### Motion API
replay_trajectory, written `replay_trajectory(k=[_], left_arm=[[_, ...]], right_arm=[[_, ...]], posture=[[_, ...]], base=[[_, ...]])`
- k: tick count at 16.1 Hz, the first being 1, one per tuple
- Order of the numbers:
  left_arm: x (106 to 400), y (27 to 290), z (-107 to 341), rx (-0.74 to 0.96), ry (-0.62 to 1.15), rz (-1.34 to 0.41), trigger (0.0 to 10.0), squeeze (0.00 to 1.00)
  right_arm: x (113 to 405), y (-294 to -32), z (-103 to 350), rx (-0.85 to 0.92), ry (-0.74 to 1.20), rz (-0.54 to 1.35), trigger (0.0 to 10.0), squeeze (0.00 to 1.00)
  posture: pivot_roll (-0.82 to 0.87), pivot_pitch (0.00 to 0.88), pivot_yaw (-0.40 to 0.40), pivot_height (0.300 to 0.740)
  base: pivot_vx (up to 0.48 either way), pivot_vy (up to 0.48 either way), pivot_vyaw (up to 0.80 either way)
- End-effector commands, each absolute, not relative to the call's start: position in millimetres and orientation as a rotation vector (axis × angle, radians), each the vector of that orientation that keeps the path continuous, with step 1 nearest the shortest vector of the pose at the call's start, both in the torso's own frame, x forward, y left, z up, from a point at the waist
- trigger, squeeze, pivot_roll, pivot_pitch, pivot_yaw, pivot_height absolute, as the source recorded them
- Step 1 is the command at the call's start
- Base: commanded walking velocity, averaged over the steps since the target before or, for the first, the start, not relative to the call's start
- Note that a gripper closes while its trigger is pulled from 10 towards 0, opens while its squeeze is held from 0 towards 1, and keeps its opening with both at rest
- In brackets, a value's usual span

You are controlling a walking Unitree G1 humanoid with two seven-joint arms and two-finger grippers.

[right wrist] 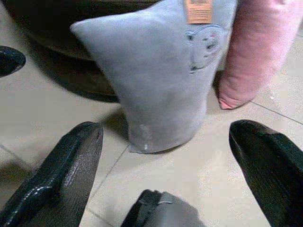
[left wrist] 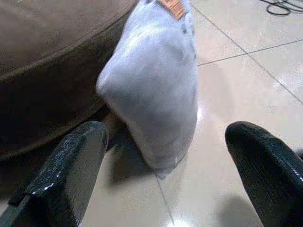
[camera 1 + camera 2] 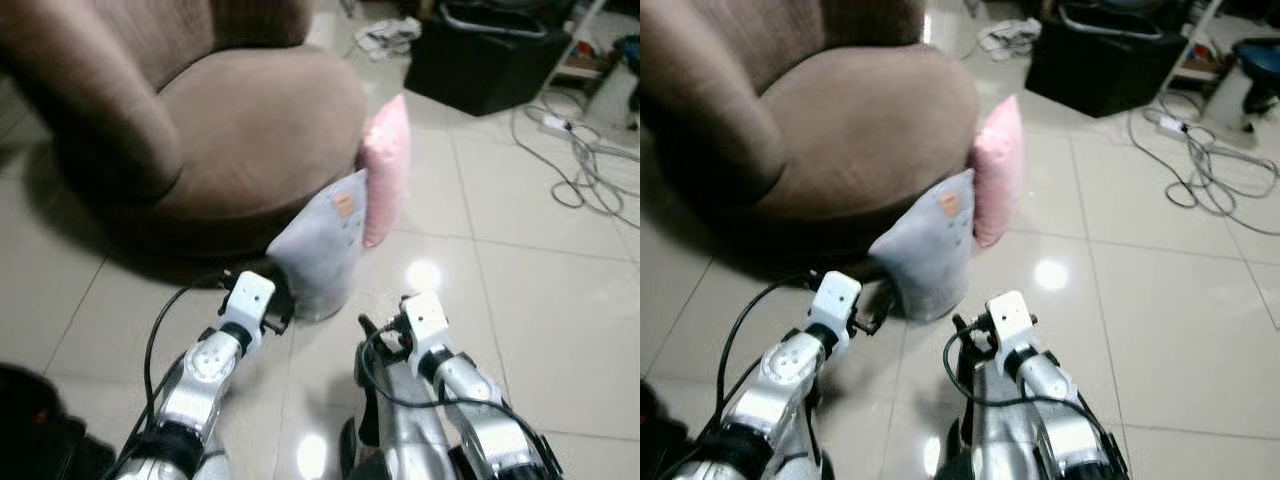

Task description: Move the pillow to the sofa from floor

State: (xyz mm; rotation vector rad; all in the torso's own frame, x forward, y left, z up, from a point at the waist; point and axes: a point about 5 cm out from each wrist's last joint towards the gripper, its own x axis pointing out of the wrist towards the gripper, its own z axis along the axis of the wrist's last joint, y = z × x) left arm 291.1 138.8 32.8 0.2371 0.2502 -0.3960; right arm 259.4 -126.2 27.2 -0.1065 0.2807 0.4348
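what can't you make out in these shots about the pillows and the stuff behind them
- Grey pillow: its back face, turned toward the sofa, in every view.
- Pink pillow: lower part hidden by the grey pillow in the eye views.
- Black box: top cut off by the frame edge; contents blurred.

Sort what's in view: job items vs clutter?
Job: grey pillow, pink pillow, sofa, left tool and right tool, both open near the grey pillow.
Clutter: cables, black bin, crumpled cloth.
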Motion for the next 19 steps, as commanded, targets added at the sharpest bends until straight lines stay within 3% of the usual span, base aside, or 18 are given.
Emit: replay_trajectory(k=[1, 6, 19], left_arm=[[291, 134, 32, 0.249, 0.256, -0.417, 10.0, 0.0], [290, 133, 31, 0.247, 0.26, -0.425, 10.0, 0.0], [299, 143, 35, 0.287, 0.265, -0.391, 10.0, 0.0]], right_arm=[[261, -129, 28, -0.111, 0.277, 0.421, 10.0, 0.0], [260, -129, 28, -0.109, 0.279, 0.419, 10.0, 0.0], [259, -130, 30, -0.107, 0.267, 0.409, 10.0, 0.0]], posture=[[-0.05, 0.16, -0.106, 0.487], [-0.05, 0.165, -0.101, 0.487], [-0.06, 0.17, -0.097, 0.487]], base=[[0.469, 0.0, 0.0], [0.463, 0.0, 0.0], [0.0, 0.0, 0.0]])
